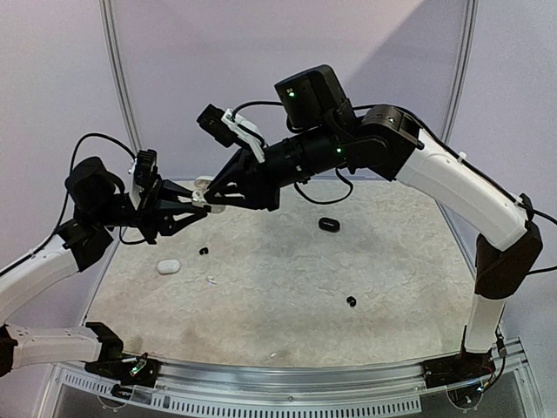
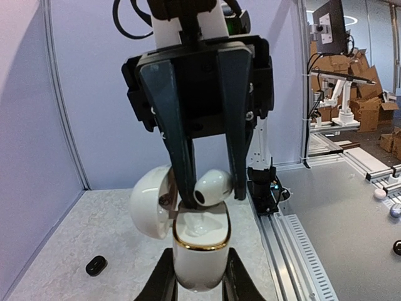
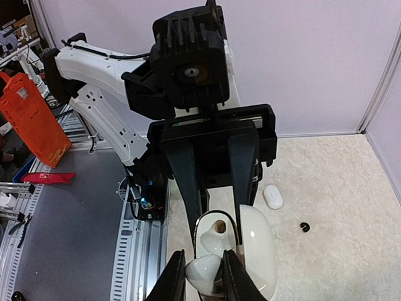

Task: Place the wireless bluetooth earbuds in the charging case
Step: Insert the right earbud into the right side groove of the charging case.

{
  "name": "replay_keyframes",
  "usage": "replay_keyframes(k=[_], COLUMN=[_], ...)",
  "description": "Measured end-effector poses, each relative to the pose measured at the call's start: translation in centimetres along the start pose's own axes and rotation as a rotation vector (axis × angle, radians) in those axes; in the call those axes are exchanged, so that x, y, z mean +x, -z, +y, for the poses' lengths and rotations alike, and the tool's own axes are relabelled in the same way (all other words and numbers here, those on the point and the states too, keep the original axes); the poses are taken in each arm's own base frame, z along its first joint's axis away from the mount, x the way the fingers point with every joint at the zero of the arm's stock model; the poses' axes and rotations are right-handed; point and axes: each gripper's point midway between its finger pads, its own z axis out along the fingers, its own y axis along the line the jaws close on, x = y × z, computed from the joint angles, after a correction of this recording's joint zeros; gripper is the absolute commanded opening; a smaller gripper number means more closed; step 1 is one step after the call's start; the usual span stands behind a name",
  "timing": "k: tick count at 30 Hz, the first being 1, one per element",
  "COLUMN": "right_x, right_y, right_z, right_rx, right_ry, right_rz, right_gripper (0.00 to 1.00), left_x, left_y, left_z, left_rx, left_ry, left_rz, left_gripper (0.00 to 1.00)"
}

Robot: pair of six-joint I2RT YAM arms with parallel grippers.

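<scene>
My left gripper (image 2: pixel 199 256) is shut on a white charging case (image 2: pixel 200 263) with a gold rim and holds it upright above the table. The case's lid (image 2: pixel 150 200) hangs open to the left. My right gripper (image 3: pixel 203 260) comes in from the opposite side, shut on a glossy white earbud (image 3: pixel 203 274). The earbud (image 2: pixel 213 188) hovers just above the case's open cavity (image 3: pixel 219 233), touching or nearly touching its rim. In the top view both grippers meet at the back left (image 1: pixel 204 202).
A closed white case (image 1: pixel 168 266) lies on the table's left. A black case (image 1: pixel 328 225) sits further back, centre-right. Two black earbuds (image 1: pixel 204 252) (image 1: pixel 352 301) and a small white earbud (image 1: pixel 211 280) lie loose. The left booth wall is close.
</scene>
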Motion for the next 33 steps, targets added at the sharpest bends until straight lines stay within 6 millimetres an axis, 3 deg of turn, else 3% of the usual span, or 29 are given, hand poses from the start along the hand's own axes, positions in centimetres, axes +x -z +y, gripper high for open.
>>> replay_keyframes(k=[15,22,33], right_x=[-0.1,-0.3,-0.5], right_y=[-0.1,-0.1,0.0], right_z=[-0.7,-0.8,-1.4], right_rx=[0.039,0.046,0.078], right_ry=[0.003,0.007,0.007], right_rz=[-0.001,-0.013,-0.019], right_gripper=[0.28,0.23,0.26], left_x=[0.0,-0.2,-0.4], left_y=[0.0,0.0,0.1], left_z=[0.0,0.2,0.5], left_rx=[-0.007,-0.013,-0.037], left_ry=[0.07,0.078,0.138], left_rz=[-0.017,-0.026,-0.05], left_gripper=[0.0,0.0,0.0])
